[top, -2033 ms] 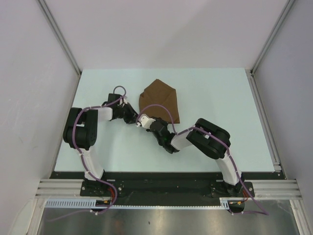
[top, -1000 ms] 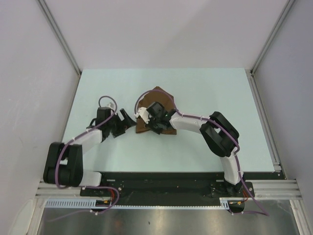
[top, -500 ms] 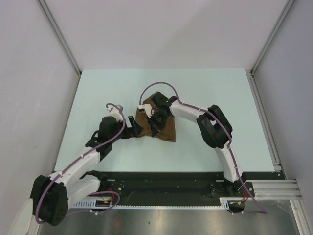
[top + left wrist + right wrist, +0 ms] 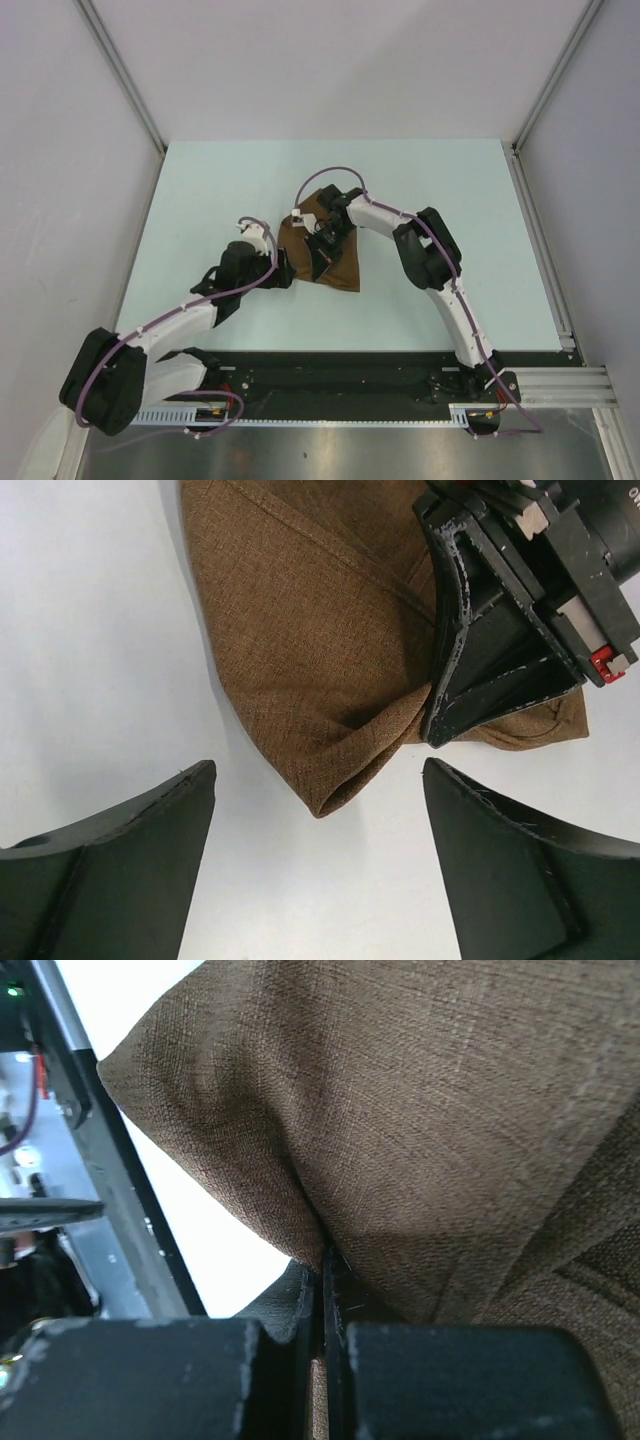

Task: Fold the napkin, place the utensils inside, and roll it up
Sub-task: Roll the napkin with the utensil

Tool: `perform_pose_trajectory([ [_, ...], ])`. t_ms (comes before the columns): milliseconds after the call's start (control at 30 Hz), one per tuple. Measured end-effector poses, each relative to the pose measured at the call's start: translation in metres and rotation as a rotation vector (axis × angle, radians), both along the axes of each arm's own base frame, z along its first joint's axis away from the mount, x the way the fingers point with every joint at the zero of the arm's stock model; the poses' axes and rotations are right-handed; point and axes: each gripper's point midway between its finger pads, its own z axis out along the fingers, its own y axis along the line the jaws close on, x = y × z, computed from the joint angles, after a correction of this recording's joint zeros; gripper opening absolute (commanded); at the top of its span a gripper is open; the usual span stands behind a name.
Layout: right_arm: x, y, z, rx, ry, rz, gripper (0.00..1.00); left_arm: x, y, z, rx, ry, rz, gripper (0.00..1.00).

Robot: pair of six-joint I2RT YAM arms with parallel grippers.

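The brown napkin (image 4: pixel 342 265) lies folded mid-table, tapering to a rolled corner (image 4: pixel 325 795) at its near left. My right gripper (image 4: pixel 318 260) reaches onto it from the far side, shut on a pinched fold of the cloth (image 4: pixel 420 1110); a sliver of brown shows between its fingers (image 4: pixel 390 1360). My left gripper (image 4: pixel 283 268) stands open above the table, its jaws either side of that corner (image 4: pixel 318 775) without touching it. The right fingers (image 4: pixel 480 670) show in the left wrist view, pressed on the cloth. The utensils are out of view.
The pale table (image 4: pixel 200 190) is bounded by grey walls on three sides and a black rail (image 4: pixel 330 360) at the near edge. The right arm's elbow (image 4: pixel 425 250) hangs over the table to the right of the napkin.
My left gripper has risen and moved toward the near edge, to the napkin's left corner, its jaws opening wide. My right gripper closed on the cloth, and its wrist swung toward the far side.
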Motion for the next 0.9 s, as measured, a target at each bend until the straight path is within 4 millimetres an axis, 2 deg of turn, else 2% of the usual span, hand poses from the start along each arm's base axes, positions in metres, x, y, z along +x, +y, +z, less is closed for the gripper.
perform_pose_trajectory([
  [200, 0.001, -0.001, -0.001, 0.011, 0.067, -0.011, 0.0, 0.004, -0.002, -0.011, 0.022, 0.011, -0.011, 0.76],
  [400, 0.003, -0.002, -0.001, 0.011, 0.099, -0.022, 0.0, 0.002, -0.002, -0.031, 0.048, 0.068, -0.019, 0.57],
  [467, 0.003, -0.002, -0.001, 0.01, 0.107, -0.024, 0.0, 0.001, -0.003, -0.034, 0.05, 0.079, -0.02, 0.53],
  [567, 0.004, -0.003, -0.001, 0.014, 0.122, -0.028, 0.0, 0.003, -0.005, -0.033, 0.047, 0.08, -0.026, 0.39],
  [600, 0.004, -0.003, -0.001, 0.015, 0.128, -0.029, 0.0, 0.005, -0.006, -0.032, 0.044, 0.077, -0.027, 0.27],
  [700, 0.004, -0.004, -0.001, 0.022, 0.142, -0.033, 0.0, 0.009, -0.009, -0.03, 0.041, 0.077, -0.026, 0.09],
  [800, 0.005, -0.004, 0.0, 0.027, 0.147, -0.036, 0.0, 0.013, -0.012, -0.028, 0.044, 0.091, -0.023, 0.0],
  [900, 0.007, -0.005, 0.0, 0.029, 0.148, -0.041, 0.06, 0.017, -0.013, -0.028, 0.055, 0.128, -0.016, 0.0],
])
